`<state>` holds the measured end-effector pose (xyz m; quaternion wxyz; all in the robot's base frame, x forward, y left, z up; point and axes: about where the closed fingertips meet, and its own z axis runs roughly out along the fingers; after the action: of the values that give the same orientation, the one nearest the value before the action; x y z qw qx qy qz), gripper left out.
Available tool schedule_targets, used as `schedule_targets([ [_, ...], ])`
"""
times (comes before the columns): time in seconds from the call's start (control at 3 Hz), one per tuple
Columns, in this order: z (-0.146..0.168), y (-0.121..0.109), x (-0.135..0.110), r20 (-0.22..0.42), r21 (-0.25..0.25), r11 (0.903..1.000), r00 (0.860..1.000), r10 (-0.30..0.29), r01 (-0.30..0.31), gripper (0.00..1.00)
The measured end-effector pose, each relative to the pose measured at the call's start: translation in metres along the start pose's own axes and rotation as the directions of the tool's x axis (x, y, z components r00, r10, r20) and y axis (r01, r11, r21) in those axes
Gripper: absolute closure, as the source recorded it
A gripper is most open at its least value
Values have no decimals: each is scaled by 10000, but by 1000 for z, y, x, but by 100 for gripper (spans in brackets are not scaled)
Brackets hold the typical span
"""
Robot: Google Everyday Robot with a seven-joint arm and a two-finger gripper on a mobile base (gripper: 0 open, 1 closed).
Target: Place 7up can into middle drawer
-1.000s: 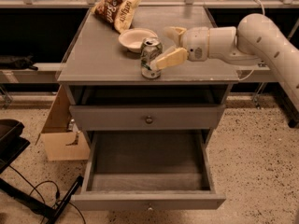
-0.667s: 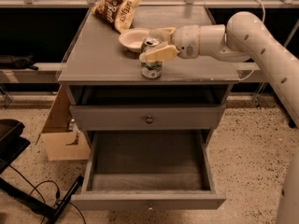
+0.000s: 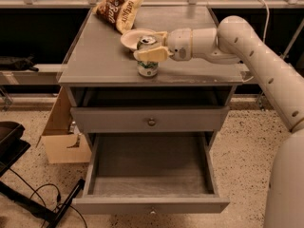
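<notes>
Grey counter (image 3: 95, 56): carries the can, bowl and chip bag.
Can (image 3: 148, 63): green-white, upright, on the counter near its front edge, just in front of the bowl (image 3: 133, 38); not lifted.
Change: a second ago the gripper sat to the can's right with only its near finger by it. Now it has slid left, so the can sits between the fingers. The can itself has hardly shifted.
Meaning: reach looks done and the grasp is starting. Lift, carry down and release are all still to do.
Gripper (image 3: 153, 44): at can height over the counter's front half, arm (image 3: 266, 61) coming in from the right.
Jaws: spread about a can's width. One finger (image 3: 151, 54) lies across the can's front, the other behind its top next to the bowl. Near finger looks touching; no firm pinch evident.
Holding: nothing yet, by my read.
Drawer (image 3: 152, 167): pulled out, dark tray showing, well below the can.
Closed drawer (image 3: 118, 120): shut front with a knob, between counter and open drawer.
Chip bag (image 3: 118, 11): at the counter's back, apart from the can.
Risk: rear finger is close to the bowl rim, so closing could nudge the bowl or tip the can toward the edge.
</notes>
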<state>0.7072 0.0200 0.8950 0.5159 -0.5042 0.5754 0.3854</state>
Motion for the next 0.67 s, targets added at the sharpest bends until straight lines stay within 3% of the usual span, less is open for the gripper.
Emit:
schedule_targets([
  [0.33, 0, 0, 0, 0, 0, 10000, 10000, 0, 0, 95],
  [0.67, -12, 11, -28, -318, 87, 9984, 9979, -559, 562, 100],
])
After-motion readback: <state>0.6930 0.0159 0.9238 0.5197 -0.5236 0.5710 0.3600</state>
